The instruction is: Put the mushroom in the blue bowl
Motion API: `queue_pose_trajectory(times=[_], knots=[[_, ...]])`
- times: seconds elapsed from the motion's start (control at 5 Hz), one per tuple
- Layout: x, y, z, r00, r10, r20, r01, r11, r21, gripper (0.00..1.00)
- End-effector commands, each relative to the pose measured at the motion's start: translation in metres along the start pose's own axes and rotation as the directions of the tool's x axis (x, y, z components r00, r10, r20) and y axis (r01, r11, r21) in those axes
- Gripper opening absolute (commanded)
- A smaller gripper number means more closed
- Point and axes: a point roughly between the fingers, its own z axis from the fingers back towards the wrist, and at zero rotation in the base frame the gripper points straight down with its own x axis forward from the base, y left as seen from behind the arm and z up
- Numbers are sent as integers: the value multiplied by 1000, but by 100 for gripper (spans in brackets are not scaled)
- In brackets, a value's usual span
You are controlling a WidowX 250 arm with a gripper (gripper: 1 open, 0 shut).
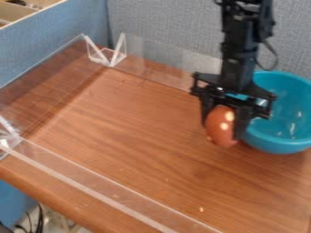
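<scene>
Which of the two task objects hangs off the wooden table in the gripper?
The small orange-brown toy mushroom, gripped in the black gripper; the large teal-blue plastic bowl rests on the table.

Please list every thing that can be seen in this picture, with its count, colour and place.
mushroom: one, orange-brown, held in the gripper, above the table just left of the bowl.
blue bowl: one, teal-blue, right edge of the table.
table: one, brown wood.
clear barrier: one, transparent, along the table's edges.
wall panel: one, grey-blue, behind the table.
gripper: one, black, shut on the mushroom, pointing down.
arm: one, black, above the gripper.
</scene>
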Motion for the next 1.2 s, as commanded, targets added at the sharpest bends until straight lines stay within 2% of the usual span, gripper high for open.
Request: queue_pose_trajectory(times=[0.0, 0.6, 0.8, 1.0], knots=[[19, 3, 34, 994, -2, 106, 3, 1000, -13, 0], [11, 16, 17, 992, -88, 86, 89, 996, -2, 0], [13, 15, 10, 996, -18, 90, 18, 1000, -5, 0], [14, 12, 5, 994, 51, 96, -50, 999, -6, 0]])
